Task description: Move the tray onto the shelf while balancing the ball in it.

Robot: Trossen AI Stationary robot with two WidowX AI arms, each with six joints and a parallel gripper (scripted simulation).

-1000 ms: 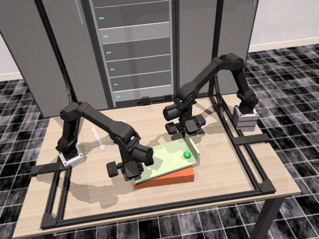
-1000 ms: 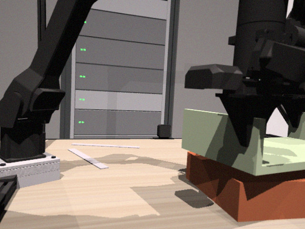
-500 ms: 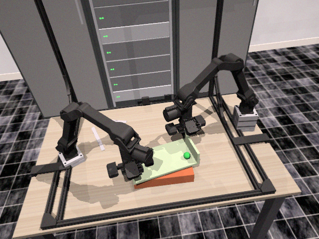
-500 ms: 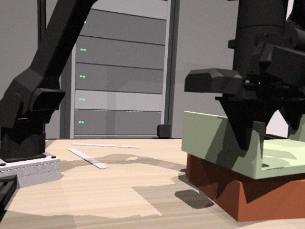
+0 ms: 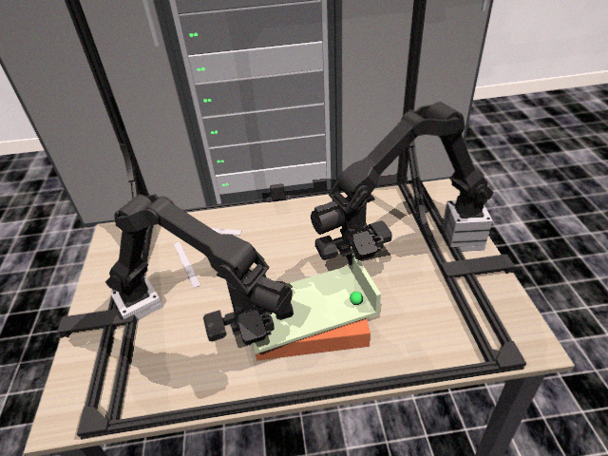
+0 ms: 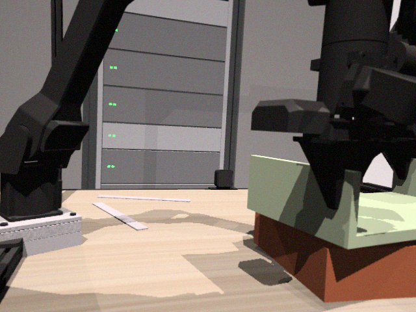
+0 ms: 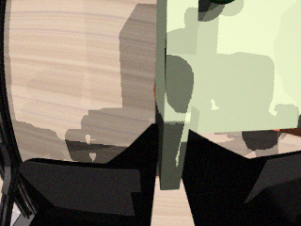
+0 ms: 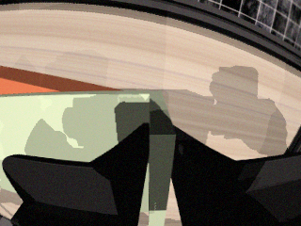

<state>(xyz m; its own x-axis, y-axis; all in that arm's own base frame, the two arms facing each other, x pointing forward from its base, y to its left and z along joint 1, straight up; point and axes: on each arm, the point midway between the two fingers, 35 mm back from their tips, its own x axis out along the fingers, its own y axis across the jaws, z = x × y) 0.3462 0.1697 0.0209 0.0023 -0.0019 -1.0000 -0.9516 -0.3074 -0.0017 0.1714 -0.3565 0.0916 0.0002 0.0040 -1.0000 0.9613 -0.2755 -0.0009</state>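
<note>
My left gripper (image 5: 351, 258) (image 7: 165, 129) is closed on one end wall of the pale green tray (image 5: 324, 312) (image 6: 285, 188) (image 7: 235, 89) (image 8: 14, 122), the upright wall between its fingers; my right gripper (image 5: 255, 341) (image 6: 340, 201) (image 8: 156, 129) pinches the opposite end wall in the same way, with one dark finger in plain sight on the outer face in the exterior view. The tray is over the orange shelf (image 5: 338, 338) (image 6: 369, 275) (image 8: 28, 87), with its floor facing up; at my left gripper's end it reaches out past the shelf; the shelf stands on the wooden table (image 5: 171, 383) (image 6: 134, 268), and I cannot tell whether the tray's underside bears on it all along.

The green ball (image 5: 355, 297) (image 7: 223, 1) sits on the tray floor, near the end wall that my left gripper holds and well apart from my right gripper; neither gripper touches it; only its edge shows in my left wrist view. A pale strip (image 5: 187, 265) (image 6: 119, 214) lies flat on the table, well apart from the tray.
</note>
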